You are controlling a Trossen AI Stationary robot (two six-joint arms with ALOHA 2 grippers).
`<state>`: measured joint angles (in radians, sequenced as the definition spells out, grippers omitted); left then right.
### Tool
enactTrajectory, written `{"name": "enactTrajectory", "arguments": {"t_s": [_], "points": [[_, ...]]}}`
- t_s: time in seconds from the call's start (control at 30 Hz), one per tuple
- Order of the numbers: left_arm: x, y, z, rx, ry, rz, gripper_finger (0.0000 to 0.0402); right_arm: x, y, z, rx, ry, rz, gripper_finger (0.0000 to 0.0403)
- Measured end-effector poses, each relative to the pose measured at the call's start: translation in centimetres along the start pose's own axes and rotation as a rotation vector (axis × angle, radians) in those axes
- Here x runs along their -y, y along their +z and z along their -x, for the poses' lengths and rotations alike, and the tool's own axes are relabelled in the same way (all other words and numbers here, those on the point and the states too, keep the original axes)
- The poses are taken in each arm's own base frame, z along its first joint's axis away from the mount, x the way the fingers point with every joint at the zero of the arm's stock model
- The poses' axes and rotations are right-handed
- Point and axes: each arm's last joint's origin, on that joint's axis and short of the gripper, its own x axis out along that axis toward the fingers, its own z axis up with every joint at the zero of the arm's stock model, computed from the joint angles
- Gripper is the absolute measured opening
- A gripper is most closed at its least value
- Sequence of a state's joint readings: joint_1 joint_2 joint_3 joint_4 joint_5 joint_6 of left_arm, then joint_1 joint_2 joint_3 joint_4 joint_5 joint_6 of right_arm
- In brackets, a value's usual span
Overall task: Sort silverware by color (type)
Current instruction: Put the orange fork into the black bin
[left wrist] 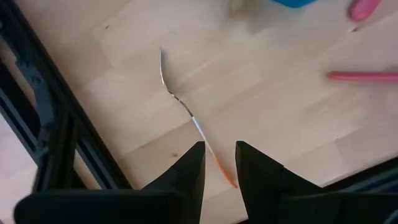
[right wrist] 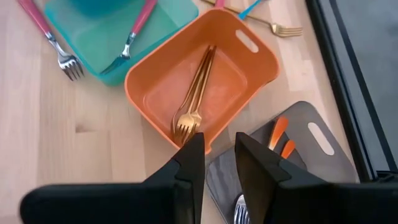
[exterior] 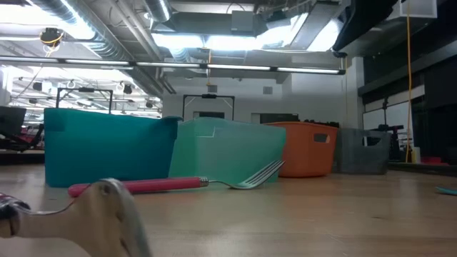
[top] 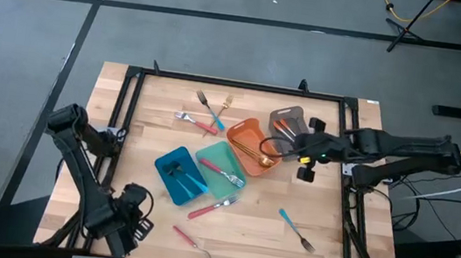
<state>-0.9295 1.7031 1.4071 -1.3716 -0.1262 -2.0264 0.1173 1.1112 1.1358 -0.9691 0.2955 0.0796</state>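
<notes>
Our right hand [right wrist: 214,163], fingers slightly apart and empty, hovers near the orange and grey trays. Our left hand [left wrist: 219,163], likewise parted, hangs above an orange-handled spoon [left wrist: 186,112] near the desk's [top: 333,225] front-left corner.

The left arm folds back low at the near-left corner, its end effector [left wrist: 219,163] angled downward with a narrow gap between its fingers, apparently holding nothing. The right arm stretches in from the right edge, its end effector [right wrist: 217,158] likewise slightly parted and empty.

Bright, even overhead illumination from ceiling strip lights [exterior: 214,39], glaring in the low view; shadows soft; nearest utensil [exterior: 78,214] strongly defocused; left wrist view slightly blurred.
</notes>
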Motion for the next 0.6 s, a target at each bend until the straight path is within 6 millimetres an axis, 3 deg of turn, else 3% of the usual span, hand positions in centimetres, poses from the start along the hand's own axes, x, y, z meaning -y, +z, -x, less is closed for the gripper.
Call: {"name": "enactTrajectory", "arguments": {"t_s": [0.3, 0.6], "points": [[0.1, -2.2, -1.5, 0.048, 0.035, 0.116, 0.0082, 0.7, -0.6, 2.0, 0.072, 0.006, -0.020, 0.0081], [0.9, -3.4, -3.7, 0.088, 0.101, 0.109, 0.0082, 0.8, -0.7, 2.3, 0.081, 0.006, -0.019, 0.0081]]}}
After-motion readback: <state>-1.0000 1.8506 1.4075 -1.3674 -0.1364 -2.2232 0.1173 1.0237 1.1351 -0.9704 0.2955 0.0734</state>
